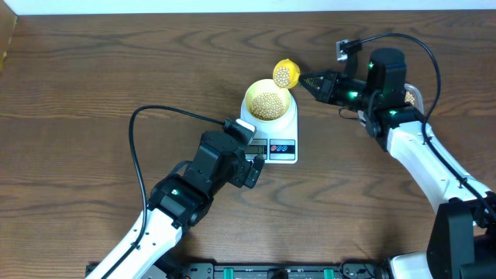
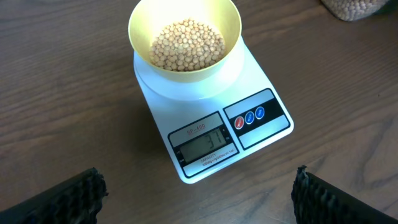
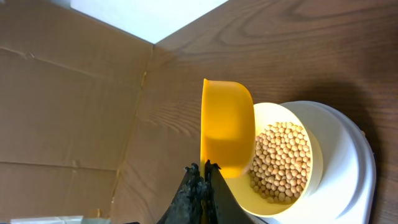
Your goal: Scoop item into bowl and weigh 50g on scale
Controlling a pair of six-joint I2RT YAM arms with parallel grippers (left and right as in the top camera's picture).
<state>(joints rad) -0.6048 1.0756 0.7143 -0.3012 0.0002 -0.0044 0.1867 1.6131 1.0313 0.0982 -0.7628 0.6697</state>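
Tool at right point(image 1: 303, 79) tight on yellow spoon point(image 1: 286, 74); left tool point(image 2: 198, 190) wide, empty.

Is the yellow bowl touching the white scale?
Touching. The left wrist view shows the bowl sitting directly on the scale, with no gap.

The white scale point(image 2: 264, 78) has a little label point(image 2: 196, 129) above its screen point(image 2: 204, 144) that looks like "SF-400", the screen shows a number that looks like 31, and the tiny print point(image 2: 215, 157) under the screen is too small to read.
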